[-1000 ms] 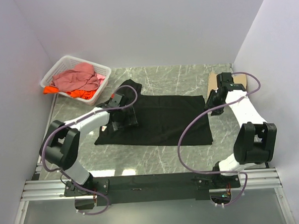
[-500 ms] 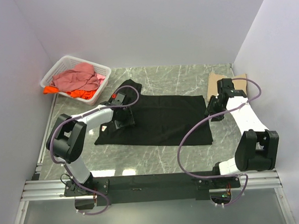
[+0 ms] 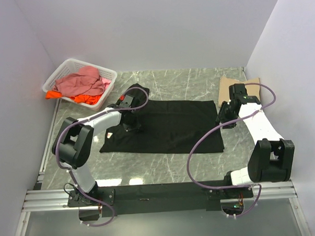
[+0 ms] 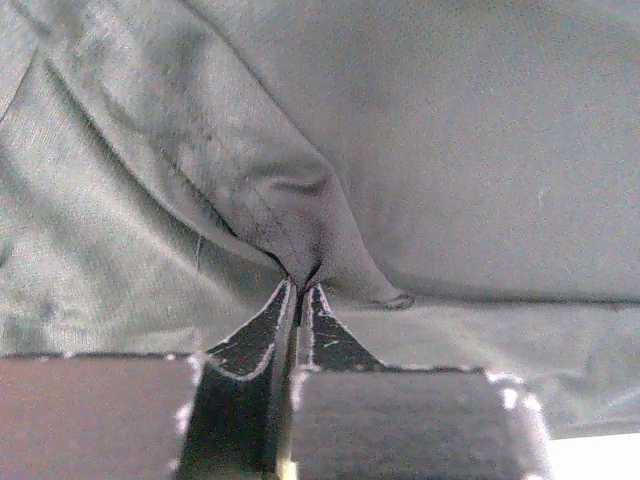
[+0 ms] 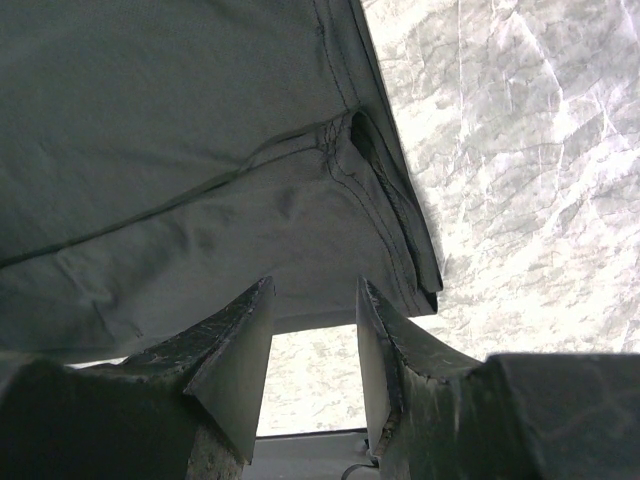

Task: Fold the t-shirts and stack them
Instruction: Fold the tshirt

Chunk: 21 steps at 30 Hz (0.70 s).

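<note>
Marble-patterned tabletop point(image 3: 187, 80) within pale walls point(image 3: 153, 29); left gripper point(image 4: 300, 290) tight on black t-shirt point(image 3: 173, 125), right gripper point(image 5: 315, 290) apart over its edge.

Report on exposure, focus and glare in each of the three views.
Top external: even light, sharp, but the black t-shirt is a flat dark patch with little fold detail. Left wrist: grainy, the shirt washed to grey, the left claw soft up close, a blown-out corner at lower right. Right wrist: hem stitching crisp, the marble table glaring bright, the right claw dark.
</note>
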Available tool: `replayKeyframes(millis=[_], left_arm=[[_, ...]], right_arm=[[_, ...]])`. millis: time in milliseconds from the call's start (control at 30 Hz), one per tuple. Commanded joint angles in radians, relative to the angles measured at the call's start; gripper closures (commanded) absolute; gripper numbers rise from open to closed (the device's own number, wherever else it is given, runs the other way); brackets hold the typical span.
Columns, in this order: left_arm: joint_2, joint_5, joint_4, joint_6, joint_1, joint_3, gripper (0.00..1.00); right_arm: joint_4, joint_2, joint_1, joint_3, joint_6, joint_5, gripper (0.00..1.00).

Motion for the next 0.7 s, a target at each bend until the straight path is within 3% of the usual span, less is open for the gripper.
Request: replayKeyframes(millis=[0, 200, 400, 600, 667], left_arm=[[0.029, -0.012, -0.005, 0.033, -0.001, 0.057, 0.98], [0.098, -0.059, -0.071, 0.087, -0.007, 0.181, 0.98], [0.172, -0.073, -0.117, 0.115, -0.022, 0.294, 0.87], [0.228, -0.061, -0.129, 0.126, -0.051, 0.363, 0.55], [0.235, -0.059, -0.124, 0.135, -0.063, 0.376, 0.40]], right_arm=[[0.002, -0.027, -0.006, -0.017, -0.014, -0.008, 0.55], [0.007, -0.023, -0.008, -0.038, -0.017, -0.014, 0.55], [0.013, -0.017, -0.008, -0.055, -0.020, -0.022, 0.55], [0.010, -0.006, -0.008, -0.058, -0.027, -0.028, 0.55], [0.010, -0.006, -0.006, -0.058, -0.027, -0.031, 0.55]])
